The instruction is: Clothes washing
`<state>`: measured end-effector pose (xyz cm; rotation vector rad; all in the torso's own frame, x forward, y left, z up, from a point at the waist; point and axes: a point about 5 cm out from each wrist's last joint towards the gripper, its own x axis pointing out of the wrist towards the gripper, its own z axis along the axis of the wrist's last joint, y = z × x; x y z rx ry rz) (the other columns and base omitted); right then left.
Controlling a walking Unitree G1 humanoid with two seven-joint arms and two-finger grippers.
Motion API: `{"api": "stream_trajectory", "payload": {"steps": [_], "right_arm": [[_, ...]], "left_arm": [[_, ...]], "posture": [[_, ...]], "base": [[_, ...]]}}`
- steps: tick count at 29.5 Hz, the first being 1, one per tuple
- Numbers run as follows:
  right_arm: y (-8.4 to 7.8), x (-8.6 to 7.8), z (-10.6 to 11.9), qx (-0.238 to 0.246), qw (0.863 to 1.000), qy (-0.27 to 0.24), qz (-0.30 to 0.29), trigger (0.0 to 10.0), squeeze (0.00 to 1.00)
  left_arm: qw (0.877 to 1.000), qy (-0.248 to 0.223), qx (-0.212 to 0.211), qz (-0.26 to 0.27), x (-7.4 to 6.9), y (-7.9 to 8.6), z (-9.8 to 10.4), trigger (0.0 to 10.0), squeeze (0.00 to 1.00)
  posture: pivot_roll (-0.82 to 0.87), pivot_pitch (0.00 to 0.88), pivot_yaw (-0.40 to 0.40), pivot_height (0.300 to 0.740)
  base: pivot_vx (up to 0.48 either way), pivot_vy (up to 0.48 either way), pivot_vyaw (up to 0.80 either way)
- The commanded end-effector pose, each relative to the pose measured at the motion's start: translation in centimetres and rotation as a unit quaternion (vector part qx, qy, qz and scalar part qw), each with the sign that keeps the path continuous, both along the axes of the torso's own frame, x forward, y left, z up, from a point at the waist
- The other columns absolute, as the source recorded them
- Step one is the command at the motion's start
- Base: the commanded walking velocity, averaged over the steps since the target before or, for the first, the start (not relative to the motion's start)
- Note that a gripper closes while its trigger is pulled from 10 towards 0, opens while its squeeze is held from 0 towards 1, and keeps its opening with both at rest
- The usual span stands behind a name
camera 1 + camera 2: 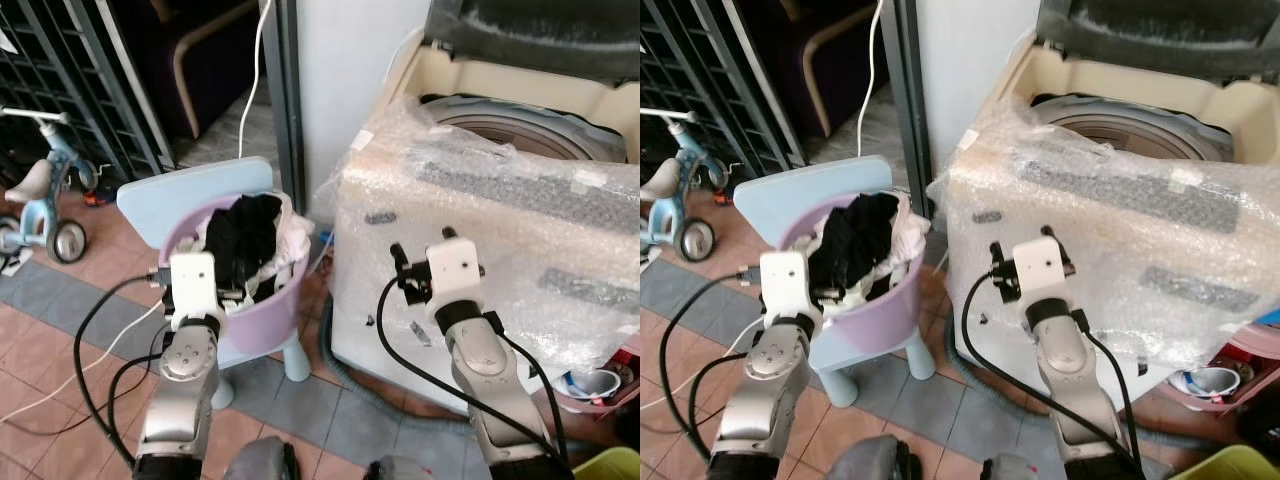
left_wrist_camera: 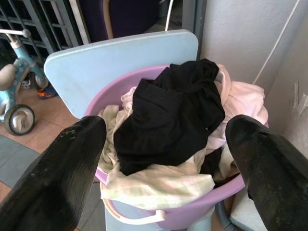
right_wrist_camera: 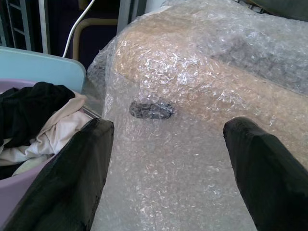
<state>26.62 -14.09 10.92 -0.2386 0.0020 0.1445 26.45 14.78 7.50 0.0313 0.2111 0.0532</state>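
Nothing is loaded yet: the clothes [image 2: 173, 115] heap in the purple basin [image 1: 265, 315] just ahead of the wide-open, empty left end effector [image 2: 166, 159]; the right end effector [image 3: 168, 168], likewise spread and empty, faces the bubble-wrapped washing machine [image 1: 480, 210].

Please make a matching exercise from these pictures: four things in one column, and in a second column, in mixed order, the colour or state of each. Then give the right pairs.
Things:
1. washing machine
2. basin
3. chair
4. garment on top of the laundry

Descriptions:
A. light blue
B. black
C. wrapped in bubble wrap, lid open
D. purple, full of clothes

Pairs: 1-C, 2-D, 3-A, 4-B
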Motion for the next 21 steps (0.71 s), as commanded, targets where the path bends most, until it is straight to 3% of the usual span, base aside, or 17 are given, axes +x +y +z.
{"api": "stream_trajectory", "payload": {"steps": [1,6,8,13,21], "right_arm": [[0.66,0.05,0.36,0.014,1.000,-0.006,0.009,10.0,0.00],[0.41,0.02,0.36,0.018,1.000,-0.004,0.004,10.0,0.00],[0.27,0.05,0.38,0.020,1.000,-0.004,0.005,10.0,0.00],[0.14,0.38,0.22,0.019,1.000,0.003,0.006,10.0,0.00],[0.06,0.56,-0.18,0.006,0.999,0.023,0.032,10.0,0.00]], "left_arm": [[1.000,-0.024,0.013,0.004,0.30,0.58,0.94,10.0,0.00],[1.000,-0.019,0.005,0.003,0.29,0.56,0.78,10.0,0.00],[1.000,-0.022,0.003,-0.019,0.31,0.25,0.91,10.0,0.00],[1.000,-0.021,0.001,-0.018,0.13,0.40,0.79,10.0,0.00],[1.000,-0.003,0.010,-0.026,-0.33,0.66,0.32,10.0,0.00]], "posture": [[-0.05,0.050,0.034,0.740],[-0.06,0.045,0.038,0.740],[-0.06,0.050,0.040,0.740],[-0.05,0.048,0.039,0.740],[-0.05,0.049,0.032,0.740]], "base": [[0.000,0.000,0.80],[0.000,0.000,0.80],[0.000,0.000,0.60],[0.175,0.000,0.00],[0.405,0.000,0.00]]}}
